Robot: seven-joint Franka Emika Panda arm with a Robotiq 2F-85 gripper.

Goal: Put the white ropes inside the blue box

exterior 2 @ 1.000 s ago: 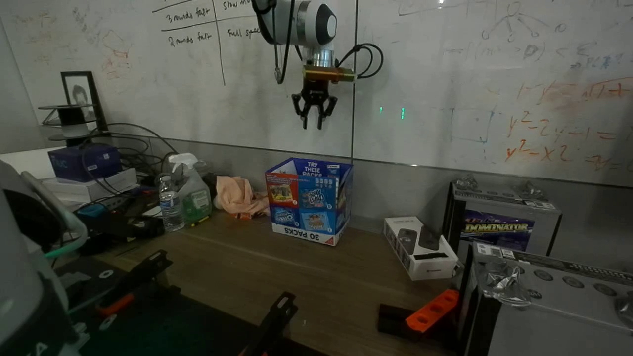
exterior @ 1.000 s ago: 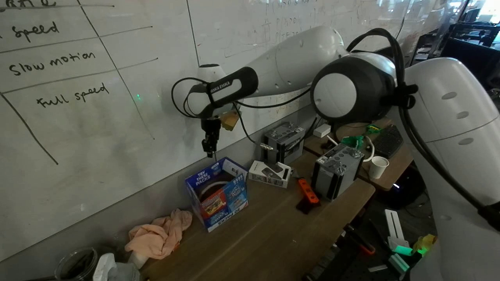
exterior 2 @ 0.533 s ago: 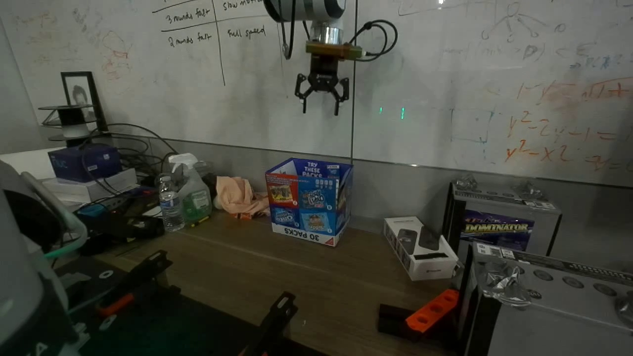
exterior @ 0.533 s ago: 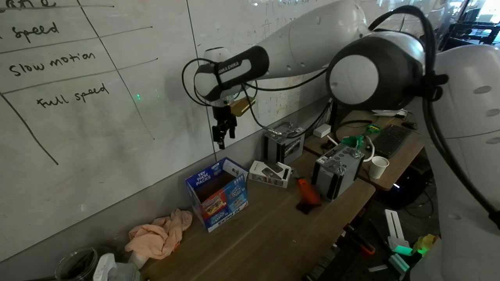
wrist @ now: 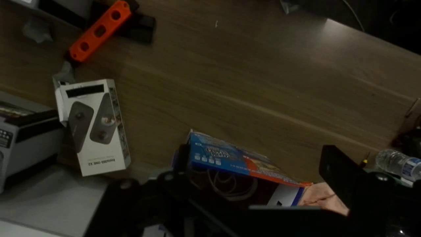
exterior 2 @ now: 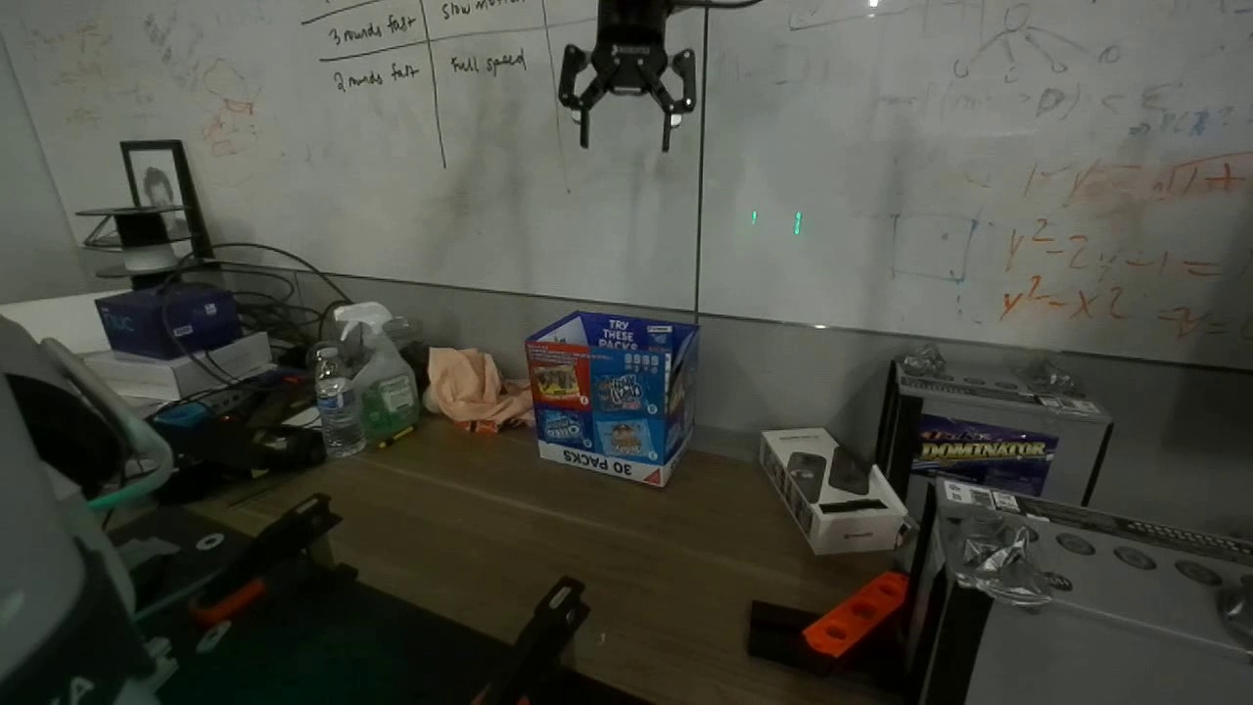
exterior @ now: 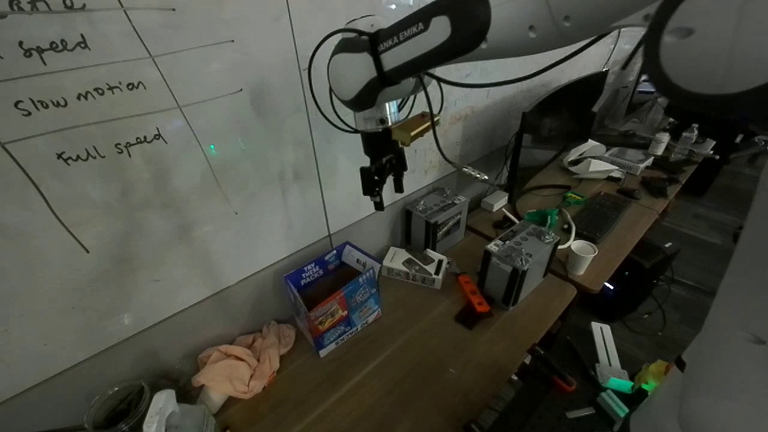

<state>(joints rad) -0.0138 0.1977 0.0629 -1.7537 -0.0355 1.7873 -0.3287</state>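
Wooden table [exterior: 420,366]; job seemingly done

White ropes [wrist: 234,197] lie coiled inside the blue box [exterior 2: 609,401], its top open for them; my gripper [exterior 2: 625,144] hangs high, spread and empty, presumably since nothing remains to carry.

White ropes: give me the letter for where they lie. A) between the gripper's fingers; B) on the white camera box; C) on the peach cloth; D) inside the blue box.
D: the wrist view shows the white ropes looped inside the blue box, and in an exterior view the gripper hangs open, holding nothing.
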